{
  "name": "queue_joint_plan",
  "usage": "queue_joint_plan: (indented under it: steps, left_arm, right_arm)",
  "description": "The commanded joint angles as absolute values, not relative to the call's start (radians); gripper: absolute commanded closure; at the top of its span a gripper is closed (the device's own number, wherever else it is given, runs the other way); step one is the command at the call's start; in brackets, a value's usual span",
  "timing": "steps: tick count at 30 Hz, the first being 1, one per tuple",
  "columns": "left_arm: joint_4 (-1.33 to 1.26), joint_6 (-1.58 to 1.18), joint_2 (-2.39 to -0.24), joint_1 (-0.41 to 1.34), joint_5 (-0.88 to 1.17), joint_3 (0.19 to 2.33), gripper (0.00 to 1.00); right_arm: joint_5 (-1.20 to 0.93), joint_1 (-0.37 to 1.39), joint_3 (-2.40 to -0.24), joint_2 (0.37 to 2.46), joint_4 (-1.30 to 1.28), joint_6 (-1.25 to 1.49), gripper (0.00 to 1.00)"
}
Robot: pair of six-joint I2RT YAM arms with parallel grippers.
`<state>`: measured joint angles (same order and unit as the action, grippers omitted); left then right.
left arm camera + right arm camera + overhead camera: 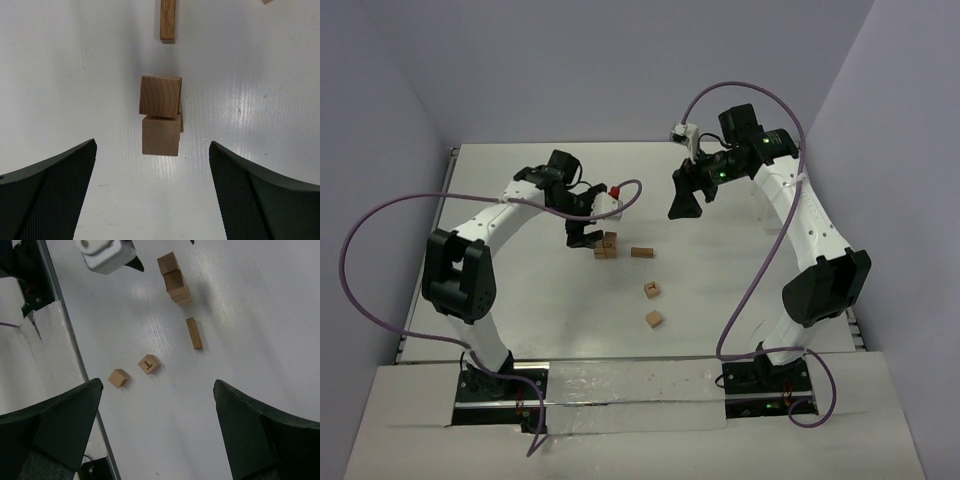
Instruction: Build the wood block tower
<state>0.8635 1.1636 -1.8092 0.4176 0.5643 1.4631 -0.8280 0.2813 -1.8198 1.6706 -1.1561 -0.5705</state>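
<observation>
While the top view takes in both arms at once, it shows the tower (pixel 607 245) only as a small tan clump on the white table (pixel 550 310). The left gripper (pixel 582 238) is just beside the tower on the left arm's side, and the right gripper (pixel 682 205) is well apart from it toward the far right.

The left wrist view fills in what that misses. The tower's blocks are plain, square-edged wood with curved grain on the top face. The upper one is twisted slightly off the one beneath, and a sliver of a further block edge peeks out at one side. How many blocks tall it stands I cannot tell. The black, mesh-textured fingers (pixel 55 195) stand wide on either side of it, touching nothing.

The right wrist view lays out what lies loose around the tower. A slim cuboid (pixel 194 333) lies flat near it, a cube with a dark mark on its face (pixel 149 363) sits farther off, and another cube (pixel 119 378) lies just beyond that. The right gripper's jaws are likewise spread wide and empty.
</observation>
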Motion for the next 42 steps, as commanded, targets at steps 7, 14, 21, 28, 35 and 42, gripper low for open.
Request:
queue_joint_plan:
  steps: [7, 14, 21, 28, 35, 42]
  left_arm:
    - [0.839, 0.933, -1.447, 0.223, 0.645, 1.447, 0.01]
    - [0.488, 0.423, -1.138, 0.095, 0.525, 1.156, 0.01]
    - [0.407, 0.151, -0.963, 0.028, 0.341, 0.956, 0.01]
    - [0.344, 0.058, -0.920, -0.050, 0.266, 0.899, 0.01]
    - [0.338, 0.060, -0.937, -0.060, 0.247, 0.911, 0.01]
    - [0.327, 0.066, -0.962, -0.064, 0.260, 0.917, 0.01]
  right_arm:
    - [-0.722, 0.322, -1.705, 1.598, -1.079, -0.492, 0.01]
    - [-0.481, 0.479, -1.390, 1.521, -0.890, -0.325, 0.10]
    - [-0.280, 0.669, -1.225, 1.582, -0.731, -0.090, 0.14]
    - [-0.163, 0.730, -1.238, 1.682, -0.674, 0.037, 0.20]
    - [-0.123, 0.732, -1.261, 1.789, -0.666, 0.071, 0.36]
    - [-0.115, 0.754, -1.251, 1.815, -0.656, 0.093, 0.43]
